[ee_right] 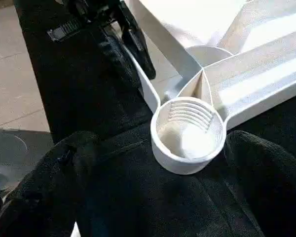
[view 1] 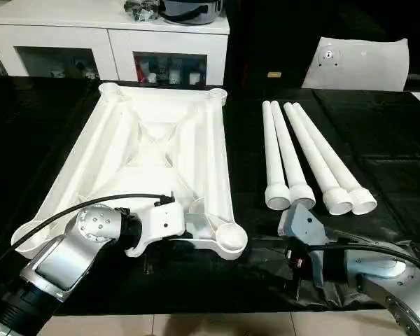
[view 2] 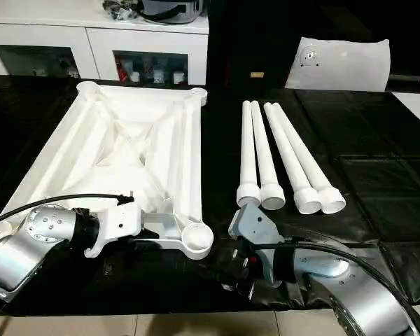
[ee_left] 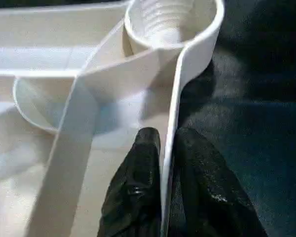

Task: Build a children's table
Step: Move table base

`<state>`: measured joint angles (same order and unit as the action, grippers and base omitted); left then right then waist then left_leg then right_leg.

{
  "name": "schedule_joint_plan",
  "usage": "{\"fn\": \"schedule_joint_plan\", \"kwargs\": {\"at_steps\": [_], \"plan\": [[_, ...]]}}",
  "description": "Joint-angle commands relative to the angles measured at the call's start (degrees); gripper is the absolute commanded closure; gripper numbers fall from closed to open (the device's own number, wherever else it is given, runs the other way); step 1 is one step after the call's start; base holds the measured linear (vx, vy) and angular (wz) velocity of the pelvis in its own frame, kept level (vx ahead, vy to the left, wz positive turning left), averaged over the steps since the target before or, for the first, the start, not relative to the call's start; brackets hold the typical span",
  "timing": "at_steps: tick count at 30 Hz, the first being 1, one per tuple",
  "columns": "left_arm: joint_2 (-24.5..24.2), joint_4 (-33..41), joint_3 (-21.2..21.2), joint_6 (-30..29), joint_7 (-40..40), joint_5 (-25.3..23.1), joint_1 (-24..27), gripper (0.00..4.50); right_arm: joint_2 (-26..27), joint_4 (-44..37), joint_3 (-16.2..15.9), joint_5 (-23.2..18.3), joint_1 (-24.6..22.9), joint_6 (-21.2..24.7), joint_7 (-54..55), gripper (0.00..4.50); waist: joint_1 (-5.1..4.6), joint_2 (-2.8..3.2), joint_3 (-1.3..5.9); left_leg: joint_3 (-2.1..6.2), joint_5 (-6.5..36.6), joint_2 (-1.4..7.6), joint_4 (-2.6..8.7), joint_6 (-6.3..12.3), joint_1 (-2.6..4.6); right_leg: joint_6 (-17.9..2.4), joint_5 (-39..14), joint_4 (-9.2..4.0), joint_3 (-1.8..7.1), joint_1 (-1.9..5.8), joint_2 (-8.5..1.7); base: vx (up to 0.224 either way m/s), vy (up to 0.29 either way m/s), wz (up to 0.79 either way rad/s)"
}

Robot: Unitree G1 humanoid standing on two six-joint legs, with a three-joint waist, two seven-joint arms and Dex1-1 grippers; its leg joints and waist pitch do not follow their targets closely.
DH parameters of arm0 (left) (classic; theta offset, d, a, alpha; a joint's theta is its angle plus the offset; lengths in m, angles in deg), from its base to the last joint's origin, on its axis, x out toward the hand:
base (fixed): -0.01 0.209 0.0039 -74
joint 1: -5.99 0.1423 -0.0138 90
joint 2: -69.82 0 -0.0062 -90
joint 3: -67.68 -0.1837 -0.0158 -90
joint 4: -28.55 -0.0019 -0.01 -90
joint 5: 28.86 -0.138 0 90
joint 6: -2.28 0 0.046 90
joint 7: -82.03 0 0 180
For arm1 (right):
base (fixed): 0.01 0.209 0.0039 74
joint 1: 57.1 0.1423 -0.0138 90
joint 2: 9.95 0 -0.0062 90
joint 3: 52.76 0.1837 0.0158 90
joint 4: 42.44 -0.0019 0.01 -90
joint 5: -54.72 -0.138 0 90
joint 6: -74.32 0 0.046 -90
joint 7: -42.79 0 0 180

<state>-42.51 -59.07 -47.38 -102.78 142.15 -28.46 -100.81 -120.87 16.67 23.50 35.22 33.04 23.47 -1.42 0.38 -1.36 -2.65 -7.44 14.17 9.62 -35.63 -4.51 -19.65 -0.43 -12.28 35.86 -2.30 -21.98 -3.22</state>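
The white table top (view 1: 154, 140) lies upside down on the black cloth, X-ribbed underside up, round sockets at its corners. Four white tapered legs (view 1: 301, 157) lie side by side to its right, wide ends toward me. My left gripper (ee_left: 166, 148) is shut on the thin near rim of the table top, just short of the near right corner socket (ee_left: 167, 24). My right gripper (ee_right: 163, 163) is open, its black fingers (ee_right: 54, 173) spread either side of that same socket (ee_right: 187, 133) without touching it. Beyond the socket, the left gripper (ee_right: 133, 44) can be seen clamping the rim.
White cabinets with glass doors (view 1: 112, 49) stand behind the work surface, a dark pot (view 1: 192, 10) on top. A flat white panel (view 1: 360, 63) leans at the back right. The black cloth (view 1: 378, 140) ends near me above tiled floor (view 1: 217, 323).
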Motion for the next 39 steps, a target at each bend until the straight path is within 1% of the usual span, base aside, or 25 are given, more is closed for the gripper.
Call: {"fn": "schedule_joint_plan", "kwargs": {"at_steps": [1, 4, 5, 7, 13, 14, 17, 18, 20, 22, 23, 25, 26, 27, 28, 29, 30, 31, 32, 33, 35, 36, 37, 38, 39], "plan": [[-0.44, -0.99, -0.52, 0.14, -0.64, -1.32, -0.52, 4.15, -0.39, 0.23, 0.02, 0.50, 0.63, -0.54, -0.14, 0.00, 0.31, 0.12, 2.33, 0.29, 5.63, 2.95, 5.10, 1.80, -0.72, -11.67, -9.59, -4.41, 3.04, 2.77, -4.36, 0.000, 0.000, 0.00], [1.29, -1.80, 1.20, -0.37, -2.18, -0.54, -0.59, 4.44, 0.44, 0.30, 0.45, -0.24, 1.13, 0.67, 0.56, 0.00, 0.08, 0.14, 2.34, 0.25, 5.86, 2.95, 5.06, 1.47, -0.74, -11.95, -9.74, -4.31, 3.03, 2.78, -4.36, 0.000, 0.000, 0.00], [2.24, -1.73, 2.07, -1.00, -2.61, 0.53, -0.53, 4.43, 0.63, 0.43, 0.53, -0.43, 1.39, 0.92, 0.84, 0.00, 0.10, 0.00, 2.34, 0.24, 5.87, 2.95, 5.07, 1.53, -0.76, -11.94, -9.85, -4.36, 3.04, 2.80, -4.38, 0.000, 0.000, 0.00], [3.29, -1.62, 2.87, -1.97, -3.31, 1.49, -0.43, 4.48, 1.25, 0.71, 0.84, -0.81, 1.91, 1.44, 1.51, 0.00, 0.08, 0.01, 2.37, 0.16, 5.32, 2.90, 4.97, 1.46, -0.76, -12.12, -9.98, -4.32, 3.08, 2.78, -4.44, 0.000, 0.000, 0.00], [5.58, -2.87, 4.21, -2.71, -7.30, 0.76, -0.71, 4.48, 2.73, 1.22, 1.43, -0.86, 3.21, 1.91, 2.82, 0.00, 0.09, -0.11, 2.46, 0.08, 4.06, 2.89, 4.87, 1.82, -0.82, -12.34, -8.39, -4.23, 3.03, 2.86, -4.30, 0.000, 0.000, 0.00], [6.54, -3.57, 4.53, -2.06, -8.68, 0.24, -1.17, 4.48, 3.13, 1.50, 1.42, -0.52, 3.69, 1.77, 3.27, 0.00, 0.11, -0.34, 2.49, 0.05, 3.91, 2.91, 4.84, 1.94, -0.83, -12.22, -8.18, -4.22, 3.05, 2.91, -4.34, 0.000, 0.000, 0.00], [6.81, -3.74, 4.62, -2.03, -8.96, -0.02, -1.31, 4.48, 3.22, 1.57, 1.39, -0.43, 3.83, 1.77, 3.40, 0.00, 0.12, -0.21, 2.49, 0.04, 3.74, 2.92, 4.82, 2.10, -0.76, -12.02, -8.27, -4.23, 3.04, 2.84, -4.34, 0.000, 0.000, 0.00], [7.11, -4.41, 4.57, -1.93, -9.43, -0.75, -1.84, 4.48, 3.73, 2.33, 1.29, 0.35, 4.67, 1.18, 4.10, 0.00, 0.07, -0.39, 2.47, -0.03, 3.76, 2.91, 4.82, 2.18, -0.75, -11.97, -8.36, -4.29, 3.08, 2.82, -4.34, 0.000, 0.000, 0.00], [7.10, -4.80, 4.35, -1.94, -9.72, -1.40, -2.20, 4.48, 4.19, 3.02, 1.31, 0.77, 5.37, 0.78, 4.87, 0.00, 0.02, -0.43, 2.46, -0.09, 3.78, 2.83, 4.83, 1.98, -0.67, -11.90, -9.33, -4.37, 3.01, 2.66, -4.26, 0.000, 0.000, 0.00], [7.02, -4.97, 4.26, -1.66, -9.66, -1.47, -2.28, 4.48, 4.44, 3.47, 1.26, 1.27, 5.76, 0.27, 5.36, 0.00, 0.15, -0.31, 2.49, -0.06, 3.54, 2.98, 4.84, 1.89, -0.66, -11.76, -9.00, -4.25, 3.08, 2.71, -4.40, 0.000, 0.000, 0.00], [6.82, -4.58, 4.22, 0.32, -8.45, -0.70, -2.00, 4.48, 6.52, 5.73, 1.98, 3.41, 7.12, -1.67, 8.83, 0.00, 0.15, -0.39, 2.52, -0.10, 2.97, 3.00, 4.82, 1.85, -0.67, -11.77, -8.22, -4.19, 3.06, 2.65, -4.38, 0.000, 0.000, 0.00], [6.78, -4.08, 4.27, 1.15, -7.69, -0.01, -1.68, 4.48, 7.90, 7.15, 2.54, 4.76, 7.88, -3.30, 11.00, 0.00, 0.03, -0.46, 2.65, -0.27, 2.08, 2.88, 4.77, 1.43, -0.68, -12.14, -6.97, -3.98, 3.04, 2.55, -4.34, 0.000, 0.000, 0.00], [6.83, -2.57, 4.92, -0.27, -6.98, 1.49, -1.15, 4.48, 9.78, 7.90, 3.86, 3.29, 8.76, -3.38, 11.78, 0.00, 0.04, -0.43, 2.69, -0.33, 1.79, 2.86, 4.73, 1.44, -0.63, -12.25, -6.33, -3.89, 3.06, 2.59, -4.27, 0.000, 0.000, 0.00], [6.84, -2.50, 4.97, -0.32, -6.97, 1.56, -1.12, 4.48, 9.86, 7.96, 3.93, 3.22, 8.84, -3.28, 11.84, 0.00, 0.13, -0.43, 2.72, -0.40, 1.18, 2.86, 4.73, 1.84, -0.68, -12.60, -5.04, -3.69, 3.13, 2.65, -4.37, 0.000, 0.000, 0.00], [7.12, -0.98, 6.11, -1.38, -6.89, 3.01, -0.65, 4.48, 11.75, 9.46, 5.24, 1.69, 10.76, -1.22, 13.14, 0.00, 0.15, -0.54, 2.80, -0.42, 0.62, 2.83, 4.70, 1.93, -0.70, -12.59, -4.32, -3.62, 3.06, 2.75, -4.26, 0.000, 0.000, 0.00], [7.23, -0.31, 6.72, -1.73, -7.04, 3.52, -0.51, 4.02, 12.75, 10.68, 5.70, 1.43, 12.13, -0.76, 13.94, 0.00, -0.10, -0.61, 2.92, -0.36, -0.56, 2.79, 4.70, 2.28, -0.87, -13.23, -2.57, -3.25, 3.04, 2.90, -4.35, 0.000, 0.000, 0.00], [7.22, 0.24, 7.49, -2.11, -7.01, 4.19, -0.49, 4.02, 14.28, 13.20, 6.13, 2.66, 14.53, -0.77, 16.52, 0.00, -0.04, -0.61, 3.11, -0.53, -1.74, 2.78, 4.44, 2.55, -0.66, -13.48, -0.92, -3.16, 3.05, 2.69, -4.19, 0.000, 0.000, 0.00], [7.13, 0.51, 8.04, -2.09, -7.13, 4.49, -0.51, 3.90, 15.71, 15.46, 6.76, 3.67, 16.40, -0.78, 19.12, 0.00, -0.16, -0.58, 3.23, -0.53, -2.74, 2.61, 4.35, 2.61, -0.89, -13.94, 0.41, -2.86, 3.02, 2.78, -4.15, 0.000, 0.000, 0.00], [6.95, 0.94, 8.70, -2.25, -7.09, 5.00, -0.55, 3.84, 17.09, 18.32, 7.18, 4.81, 18.67, -0.75, 21.73, 0.00, -0.02, -0.37, 3.25, -0.77, -3.71, 2.59, 4.34, 2.50, -0.70, -14.74, 1.84, -2.93, 3.04, 2.46, -4.08, 0.000, 0.000, 0.00], [6.85, 1.18, 9.10, -2.30, -7.11, 5.29, -0.61, 3.72, 17.94, 20.23, 7.46, 5.50, 20.14, -0.71, 23.31, 0.00, -0.07, -0.34, 3.06, -0.88, -3.08, 2.53, 4.42, 2.01, -0.76, -15.17, 1.44, -2.96, 2.95, 2.46, -3.92, 0.000, 0.000, 0.00], [6.24, 2.20, 10.05, -3.01, -6.92, 6.00, -0.66, 3.49, 19.33, 27.14, 7.09, 9.06, 25.04, 0.89, 27.36, 0.00, -0.07, -0.44, 2.86, -1.04, -1.36, 2.52, 4.53, 1.04, -0.61, -14.83, -0.47, -3.03, 2.90, 2.35, -3.71, 0.000, 0.000, 0.00], [6.04, 2.59, 10.30, -3.24, -6.83, 6.17, -0.64, 3.49, 19.84, 29.27, 7.18, 9.61, 26.49, 1.73, 28.24, 0.00, -0.01, -0.30, 2.99, -1.12, -1.24, 2.50, 4.45, 0.48, -0.30, -14.64, -0.46, -2.94, 2.98, 2.25, -3.72, 0.000, 0.000, 0.00], [5.67, 3.87, 10.96, -4.12, -6.62, 6.74, -0.53, 3.44, 20.72, 34.19, 7.09, 10.71, 29.85, 4.41, 29.78, 0.00, -0.07, -0.31, 2.98, -1.10, -1.21, 2.41, 4.52, 0.33, -0.40, -14.59, -0.33, -2.91, 2.96, 2.32, -3.65, 0.000, 0.000, 0.00], [5.57, 5.53, 11.74, -5.20, -6.60, 7.54, -0.21, 3.18, 20.93, 38.52, 6.12, 11.93, 32.82, 6.41, 30.49, 0.00, -0.23, -0.18, 2.85, -1.04, 0.15, 2.44, 4.63, -0.95, -0.44, -14.52, -2.04, -2.96, 2.87, 2.38, -3.64, 0.000, 0.000, 0.00], [5.55, 6.18, 12.01, -5.64, -6.55, 7.76, -0.06, 3.08, 21.12, 39.92, 6.02, 12.14, 33.74, 6.80, 30.88, 0.00, -0.15, -0.13, 2.89, -1.09, 0.47, 2.49, 4.60, -1.32, -0.33, -14.49, -2.28, -2.98, 2.87, 2.36, -3.71, 0.000, 0.000, 0.00]]}}
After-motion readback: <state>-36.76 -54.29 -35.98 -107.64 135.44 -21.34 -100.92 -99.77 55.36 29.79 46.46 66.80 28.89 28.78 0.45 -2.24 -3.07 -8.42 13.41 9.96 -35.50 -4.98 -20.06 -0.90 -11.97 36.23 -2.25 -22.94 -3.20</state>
